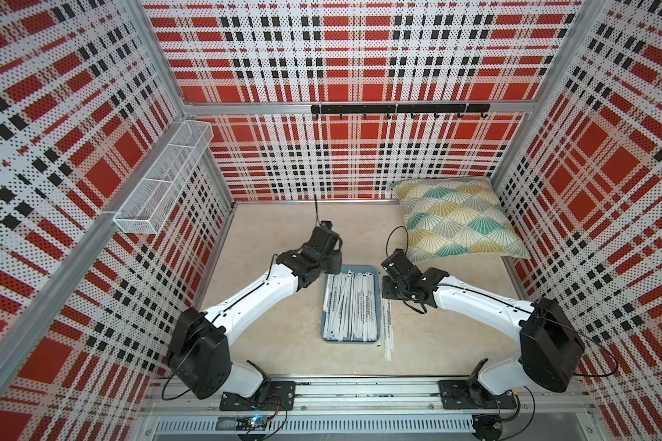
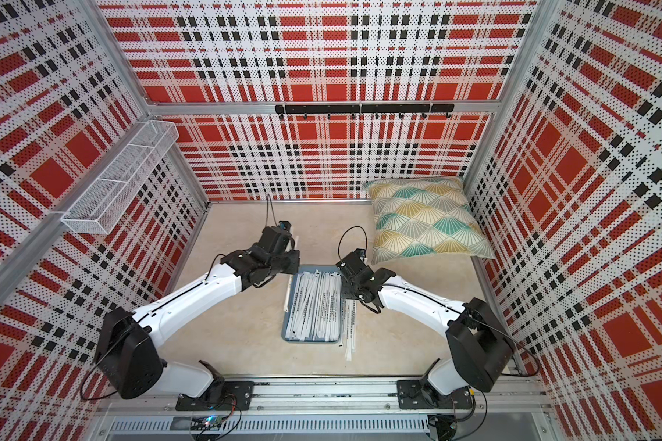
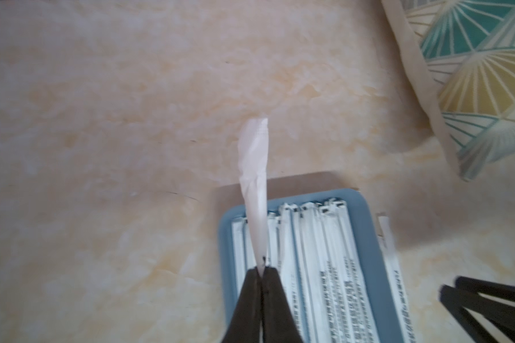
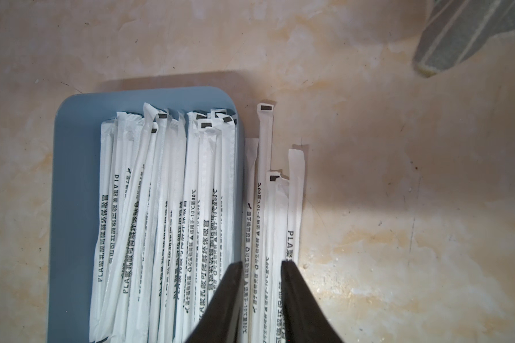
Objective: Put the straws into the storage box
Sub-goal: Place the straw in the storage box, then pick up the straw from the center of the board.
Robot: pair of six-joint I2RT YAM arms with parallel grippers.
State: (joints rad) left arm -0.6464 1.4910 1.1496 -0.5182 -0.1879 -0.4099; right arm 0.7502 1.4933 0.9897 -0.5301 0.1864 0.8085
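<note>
While the left gripper (image 3: 262, 268) clamps its fingers on one straw (image 3: 254, 178) above the storage box (image 3: 225, 252), the right gripper (image 4: 260, 264) holds fingers apart over loose straws (image 4: 265, 154); next, probably, lower and release.

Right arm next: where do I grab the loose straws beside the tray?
Take the loose straws near mid-length, straight from above, jaws across their width. They lie flat on the table, side by side along the tray, so a sideways approach looks blocked.

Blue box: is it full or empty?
Nearly full. Wrapped straws cover most of the storage box; one bare strip shows. A few loose straws lie outside.
</note>
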